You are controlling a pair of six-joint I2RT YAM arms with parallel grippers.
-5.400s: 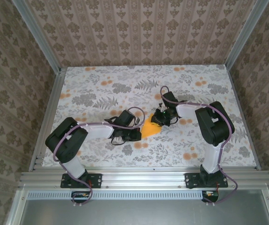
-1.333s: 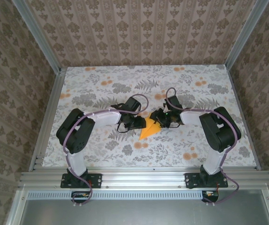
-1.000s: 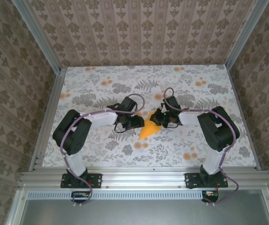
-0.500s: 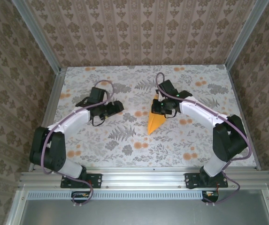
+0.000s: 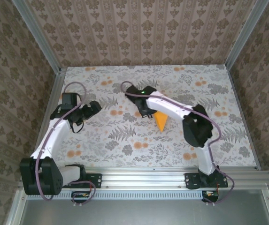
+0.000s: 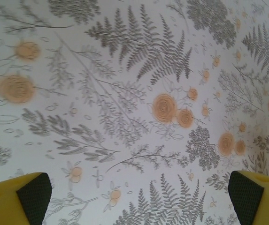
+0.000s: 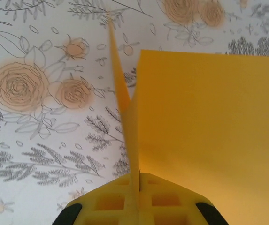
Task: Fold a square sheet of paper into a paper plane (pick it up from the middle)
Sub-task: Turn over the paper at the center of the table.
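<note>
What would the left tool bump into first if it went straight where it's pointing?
Most likely the flowery table; nothing else sits ahead of the open left tool, though depth is unclear.

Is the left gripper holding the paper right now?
No, the left gripper stands open over the flowered table; the right gripper pinches the paper.

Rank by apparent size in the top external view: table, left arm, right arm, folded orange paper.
1. table, largest by far.
2. left arm and right arm: look about alike, so left unranked.
3. folded orange paper, clearly smallest.
</note>
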